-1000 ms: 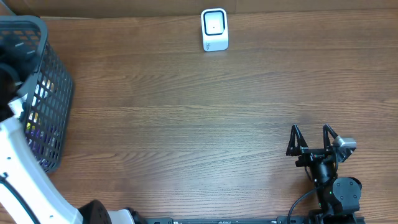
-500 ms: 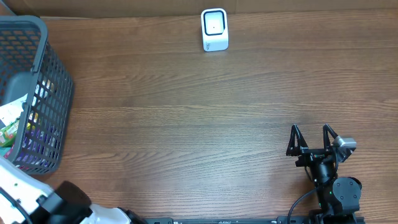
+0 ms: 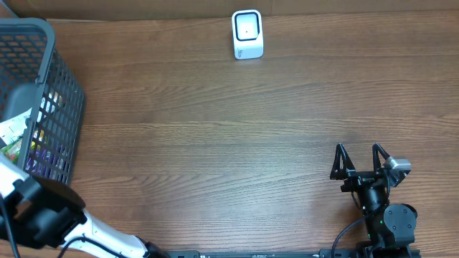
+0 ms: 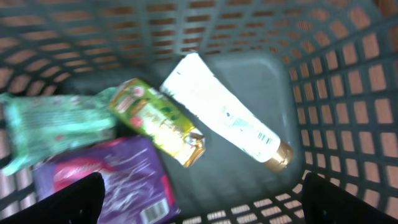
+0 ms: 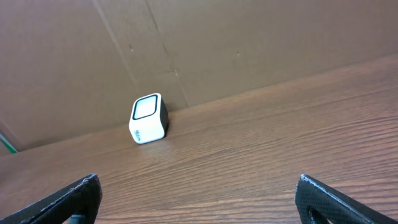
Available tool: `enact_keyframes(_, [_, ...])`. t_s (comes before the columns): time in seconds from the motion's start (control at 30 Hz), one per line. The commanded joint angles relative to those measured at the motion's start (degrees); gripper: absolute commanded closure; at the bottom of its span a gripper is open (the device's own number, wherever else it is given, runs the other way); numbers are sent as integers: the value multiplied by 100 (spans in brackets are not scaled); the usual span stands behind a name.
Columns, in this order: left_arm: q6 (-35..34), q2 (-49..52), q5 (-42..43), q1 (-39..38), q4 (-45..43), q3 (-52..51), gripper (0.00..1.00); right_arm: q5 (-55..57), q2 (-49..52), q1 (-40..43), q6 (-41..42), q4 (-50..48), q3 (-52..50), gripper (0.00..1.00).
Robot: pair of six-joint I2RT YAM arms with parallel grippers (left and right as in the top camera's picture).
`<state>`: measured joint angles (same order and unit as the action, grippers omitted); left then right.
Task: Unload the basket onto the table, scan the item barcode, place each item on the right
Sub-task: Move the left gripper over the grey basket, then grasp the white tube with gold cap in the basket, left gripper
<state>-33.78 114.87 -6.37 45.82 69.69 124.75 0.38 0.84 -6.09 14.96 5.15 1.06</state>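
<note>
Two open, empty hands: the right hand point(image 3: 358, 163) has bare table point(image 3: 215, 143) ahead, and the left hand point(image 4: 205, 202) peers down at a tube point(image 4: 224, 115) by the basket point(image 4: 339, 93) wall.

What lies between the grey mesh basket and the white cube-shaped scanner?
Only bare brown wooden tabletop lies between the basket and the scanner, as the overhead view shows.

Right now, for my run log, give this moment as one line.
left hand: open, empty, facing into grey plastic mesh basket | right hand: open, empty | white box-shaped scanner: untouched | white squeeze tube: in basket
</note>
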Motion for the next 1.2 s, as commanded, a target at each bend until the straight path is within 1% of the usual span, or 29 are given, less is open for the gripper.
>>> enact_keyframes(0.0, [603,337,46,-184,-188,-37,7,-7,-68,-39,-22,-35,-61,0])
enact_keyframes(0.2, [1331,898,22,-452,-708,-37,11,-7,-68,-39,-20,-35,-61,0])
enact_keyframes(0.33, [1657,1235,26,-516,-1082,-37,14,-7,-68,-39,-22,-35,-61,0])
enact_keyframes(0.4, [1915,1414,24,-518,-1182,-37,15,-7,-68,-39,-20,-35,-61,0])
enact_keyframes(0.47, [2326,1620,24,-518,-1266,-37,15,-7,-68,-39,-22,-35,-61,0])
enact_keyframes(0.57, [3143,1902,22,-520,-1156,-37,13,-7,-68,-39,-22,-35,-61,0])
enact_keyframes(0.63, [3471,2094,24,-507,-1029,-42,5,-7,-68,-39,-22,-35,-61,0])
enact_keyframes(0.7, [3709,2249,24,-507,-946,-42,5,-7,-68,-39,-20,-35,-61,0])
enact_keyframes(0.83, [4358,2293,20,-535,-966,-42,10,-7,-68,-39,-20,-35,-61,0])
enact_keyframes(0.9, [4645,2293,22,-535,-1008,-42,10,-7,-68,-39,-20,-35,-61,0])
enact_keyframes(0.93, [4754,2293,22,-535,-1040,-42,10,-4,-68,-39,-20,-35,-61,0])
enact_keyframes(1.0, [4940,2293,22,-533,-1110,-42,4,-7,-68,-39,-20,-35,-61,0])
enact_keyframes(1.13, [5379,2295,24,-533,-1266,-42,4,-7,-68,-39,-22,-35,-61,0])
enact_keyframes(1.17, [5447,2304,33,-533,-1322,-42,3,-7,-68,-39,-22,-35,-61,0])
